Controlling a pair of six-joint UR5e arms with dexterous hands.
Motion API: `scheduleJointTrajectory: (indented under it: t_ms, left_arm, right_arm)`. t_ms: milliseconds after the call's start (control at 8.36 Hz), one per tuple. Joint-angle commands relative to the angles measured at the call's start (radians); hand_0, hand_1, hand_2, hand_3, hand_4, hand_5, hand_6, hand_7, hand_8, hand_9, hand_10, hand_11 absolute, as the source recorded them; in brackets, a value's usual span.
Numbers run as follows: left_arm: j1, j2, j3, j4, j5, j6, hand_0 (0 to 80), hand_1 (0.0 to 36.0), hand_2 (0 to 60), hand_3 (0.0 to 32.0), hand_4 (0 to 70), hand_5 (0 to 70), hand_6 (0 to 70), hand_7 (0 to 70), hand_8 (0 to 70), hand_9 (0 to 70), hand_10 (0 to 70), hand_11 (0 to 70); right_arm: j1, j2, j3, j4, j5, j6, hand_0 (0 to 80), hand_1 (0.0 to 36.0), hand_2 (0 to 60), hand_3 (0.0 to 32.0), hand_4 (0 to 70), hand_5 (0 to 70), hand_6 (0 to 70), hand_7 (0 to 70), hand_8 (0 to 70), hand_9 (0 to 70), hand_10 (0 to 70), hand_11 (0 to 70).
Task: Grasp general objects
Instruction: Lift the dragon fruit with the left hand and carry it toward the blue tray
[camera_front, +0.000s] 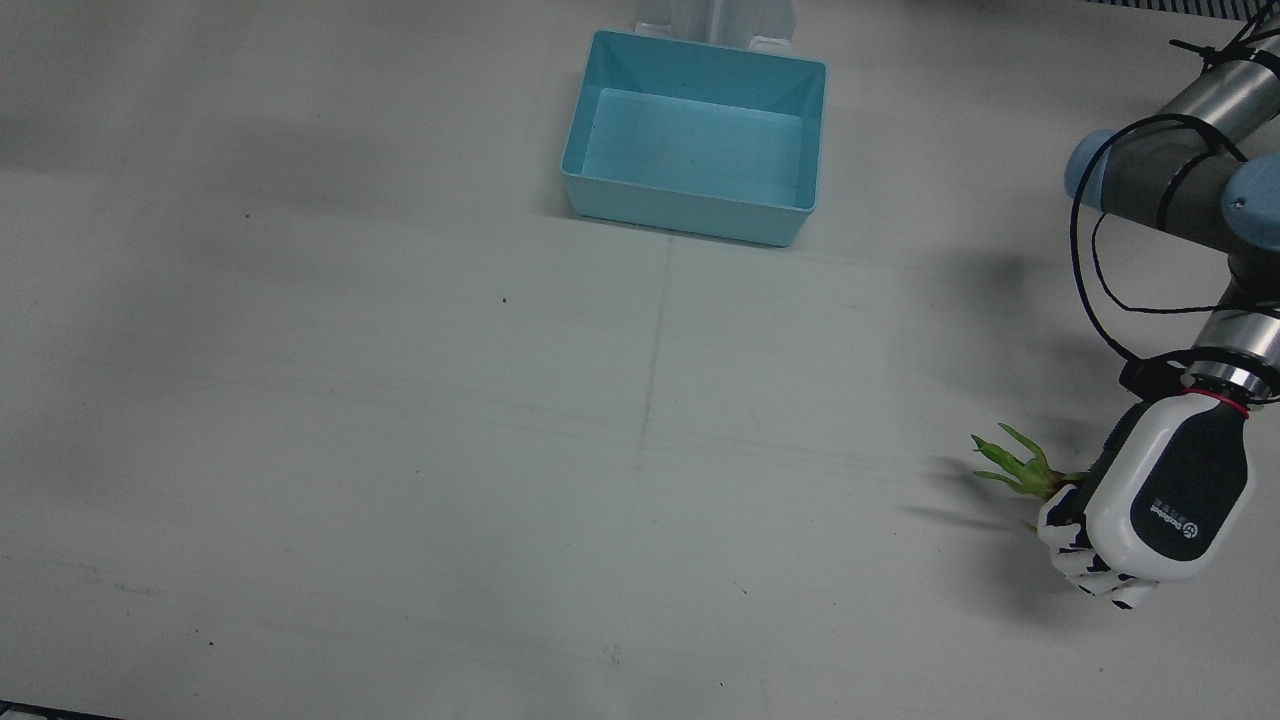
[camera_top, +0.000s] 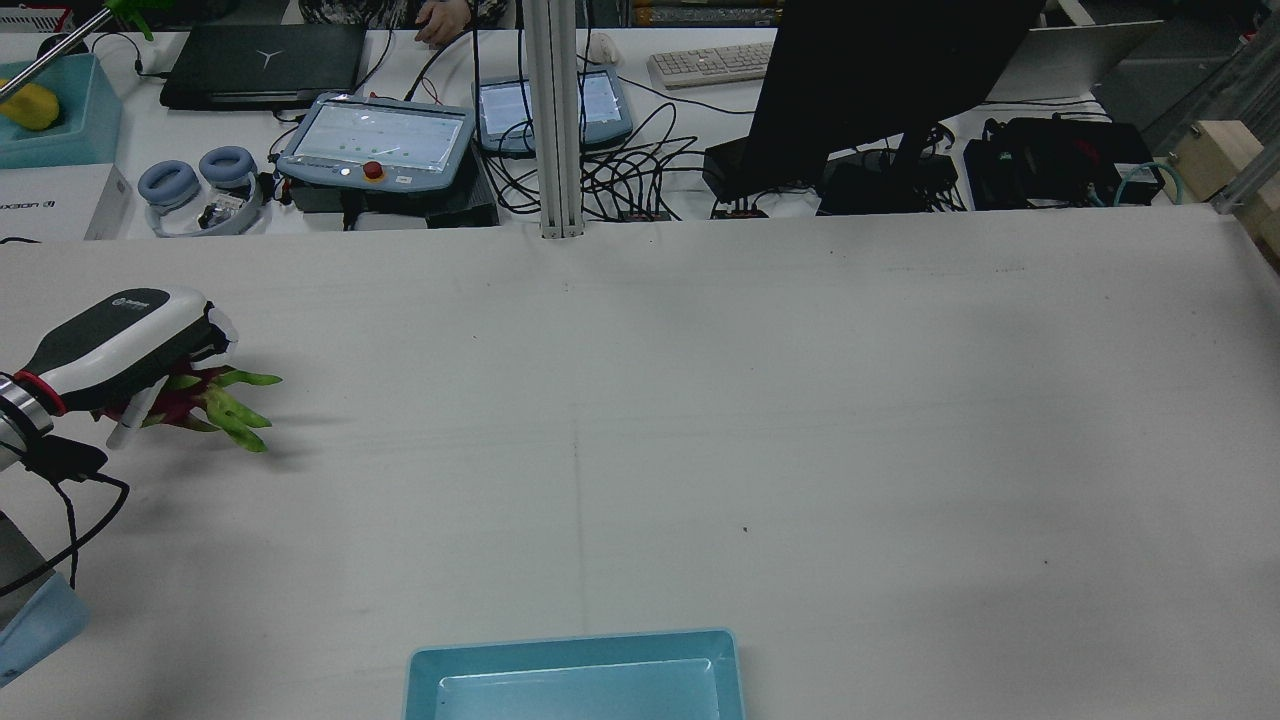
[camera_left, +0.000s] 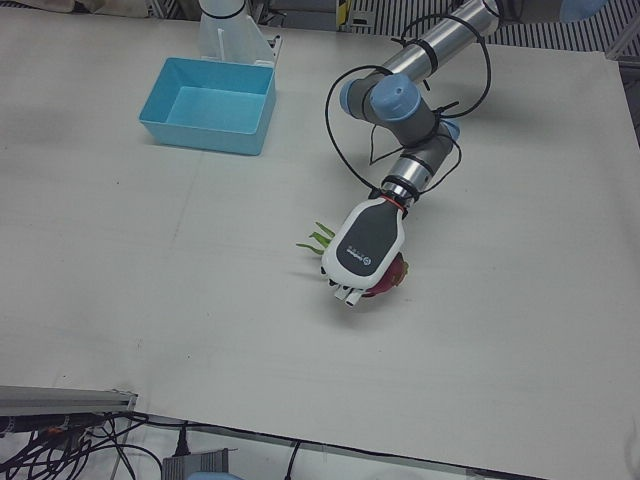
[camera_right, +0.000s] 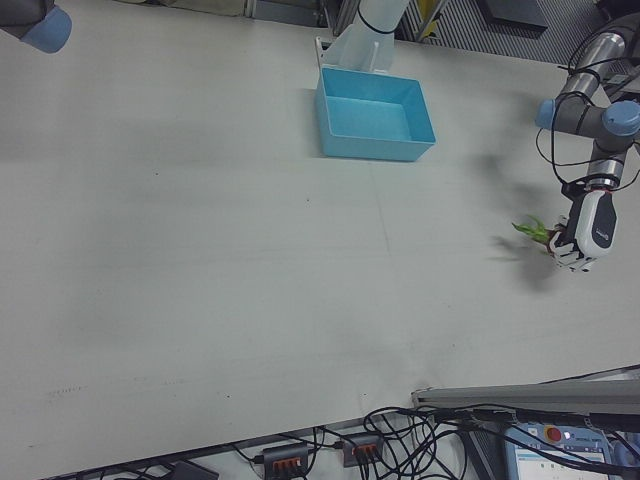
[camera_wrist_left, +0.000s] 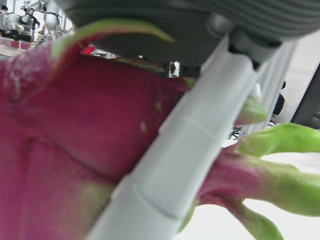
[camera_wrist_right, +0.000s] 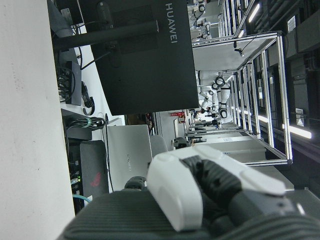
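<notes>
Closest to the lens in the left hand view, a pale finger (camera_wrist_left: 175, 165) of the left hand (camera_left: 362, 244) lies diagonally across the magenta skin of a dragon fruit (camera_wrist_left: 75, 145), pressed against it. The left hand is wrapped over the fruit from above, fingers curled around it, so that the fruit's green leafy tips (camera_front: 1015, 465) stick out from under the palm on the side toward the blue bin (camera_front: 695, 135). Hand and fruit are low over the white surface (camera_front: 400, 450), well apart from the blue bin, out toward the robot's left edge; whether the fruit touches the surface cannot be told. The right hand (camera_wrist_right: 200, 192) shows only in its own view, fingers folded in toward the palm with nothing between them. It faces a dark monitor (camera_wrist_right: 145, 55) beyond the surface's edge.
</notes>
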Motion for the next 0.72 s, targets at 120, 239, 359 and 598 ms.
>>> scheduleJointTrajectory:
  t_ms: [120,239,359,598]
  left_arm:
    - [-0.008,-0.012,-0.142,-0.001,0.315,-0.178,80.0,36.0,60.0,0.0,70.0,70.0,70.0,70.0,70.0,70.0,70.0,70.0]
    - [-0.008,-0.003,-0.142,-0.079,0.393,-0.237,80.0,36.0,60.0,0.0,70.0,70.0,70.0,70.0,70.0,70.0,70.0,70.0]
    - [-0.005,-0.001,-0.141,-0.152,0.431,-0.312,80.0,36.0,60.0,0.0,70.0,70.0,70.0,70.0,70.0,70.0,70.0,70.0]
    - [0.006,0.032,-0.142,-0.316,0.503,-0.525,80.0,36.0,60.0,0.0,70.0,70.0,70.0,70.0,70.0,70.0,70.0,70.0]
  right_arm:
    - [0.000,0.000,0.000,0.000,0.000,0.000,0.0,0.0,0.0,0.0,0.0,0.0,0.0,0.0,0.0,0.0,0.0,0.0]
    - [0.000,0.000,0.000,0.000,0.000,0.000,0.0,0.0,0.0,0.0,0.0,0.0,0.0,0.0,0.0,0.0,0.0,0.0]
    - [0.000,0.000,0.000,0.000,0.000,0.000,0.0,0.0,0.0,0.0,0.0,0.0,0.0,0.0,0.0,0.0,0.0,0.0]
    - [0.000,0.000,0.000,0.000,0.000,0.000,0.0,0.0,0.0,0.0,0.0,0.0,0.0,0.0,0.0,0.0,0.0,0.0]
